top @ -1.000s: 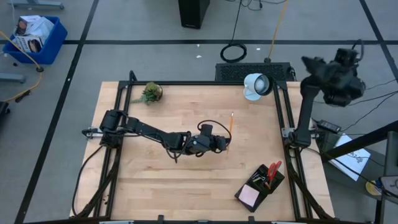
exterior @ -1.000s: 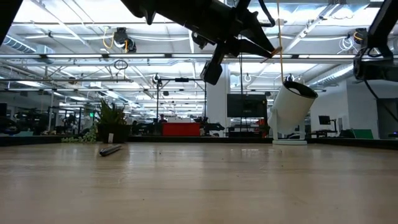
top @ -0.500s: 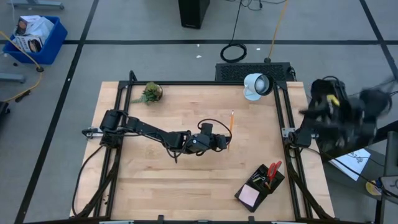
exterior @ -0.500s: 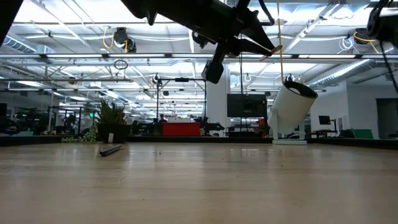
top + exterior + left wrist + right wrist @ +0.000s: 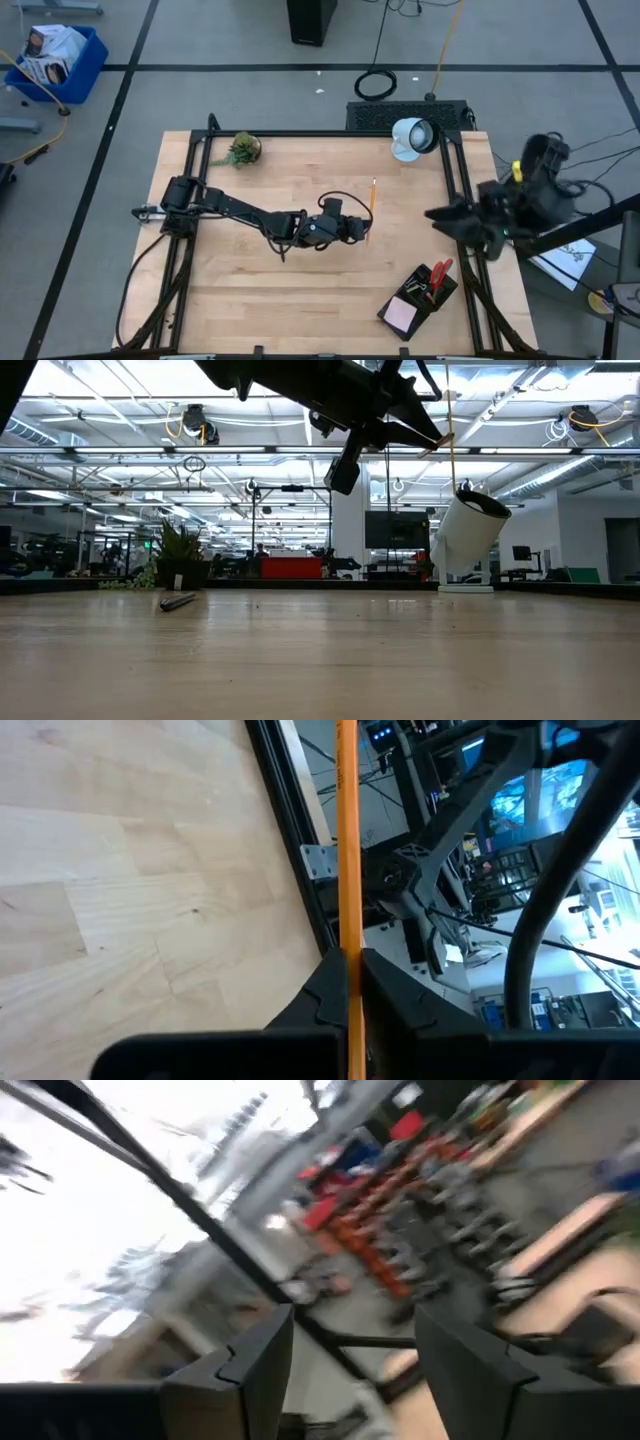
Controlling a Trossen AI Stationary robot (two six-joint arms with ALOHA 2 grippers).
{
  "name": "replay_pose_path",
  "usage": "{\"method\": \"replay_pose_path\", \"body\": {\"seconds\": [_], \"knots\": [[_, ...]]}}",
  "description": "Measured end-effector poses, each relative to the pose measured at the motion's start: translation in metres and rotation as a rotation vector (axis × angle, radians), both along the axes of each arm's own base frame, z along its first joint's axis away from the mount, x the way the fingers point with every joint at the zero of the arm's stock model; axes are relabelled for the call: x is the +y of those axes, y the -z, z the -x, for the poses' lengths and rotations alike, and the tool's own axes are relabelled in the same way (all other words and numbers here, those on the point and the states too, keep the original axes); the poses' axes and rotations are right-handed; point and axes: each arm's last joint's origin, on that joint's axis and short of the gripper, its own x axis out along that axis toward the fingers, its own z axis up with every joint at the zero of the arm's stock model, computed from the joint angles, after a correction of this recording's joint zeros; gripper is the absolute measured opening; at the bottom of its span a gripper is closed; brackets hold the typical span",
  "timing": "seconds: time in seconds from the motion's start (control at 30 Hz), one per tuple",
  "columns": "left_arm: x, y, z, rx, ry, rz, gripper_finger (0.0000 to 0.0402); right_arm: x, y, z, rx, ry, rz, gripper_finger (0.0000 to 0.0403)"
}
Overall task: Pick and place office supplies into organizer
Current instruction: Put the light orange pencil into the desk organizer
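Clearly lifted for carrying, the pencil [image 5: 347,850] sits pinched in the left gripper [image 5: 360,228] above the desk's [image 5: 250,300] middle. The right gripper [image 5: 350,1340], fingers spread and empty, hangs over the desk's right side.

Even, bright overhead light in high view; soft shadows on the table [image 5: 250,290]. Low view backlit: ceiling light strips [image 5: 150,410] glare, left arm [image 5: 330,390] reads as silhouette, tabletop in foreground soft. Right wrist view heavily motion-blurred, washed out w/ white glare. Right arm [image 5: 500,215] smeared in high view.
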Motion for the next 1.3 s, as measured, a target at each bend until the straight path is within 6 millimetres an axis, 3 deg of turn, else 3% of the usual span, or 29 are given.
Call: {"method": "replay_pose_path", "body": {"seconds": [0.23, 0.33, 0.5, 0.63, 0.97, 1.17, 1.3], "knots": [[0.0, -0.003, -0.001, -0.031, 0.0, -0.003, 0.0013, -0.032, 0.044, -0.049, 0.061, -0.092, -0.07, 0.0198], [0.0, -0.004, -0.001, -0.038, 0.001, -0.015, 0.0018, -0.045, 0.056, -0.05, 0.098, -0.075, -0.098, 0.0198], [0.0, -0.005, -0.001, -0.041, 0.005, -0.031, 0.0005, -0.066, 0.104, -0.044, 0.307, 0.064, -0.047, 0.0198], [0.0, -0.005, -0.001, -0.043, 0.004, -0.027, 0.0015, -0.081, 0.122, -0.035, 0.237, 0.13, -0.199, 0.0206], [0.0, -0.007, -0.002, -0.066, 0.005, -0.028, 0.0008, -0.097, 0.203, -0.042, 0.084, 0.122, -0.462, 0.024], [0.0, -0.009, -0.002, -0.08, 0.005, -0.028, 0.0015, -0.104, 0.222, -0.039, 0.093, 0.162, -0.482, 0.0234], [0.0, -0.009, -0.002, -0.084, 0.006, -0.027, 0.0004, -0.107, 0.216, -0.041, 0.035, 0.174, -0.487, 0.0234]]}}
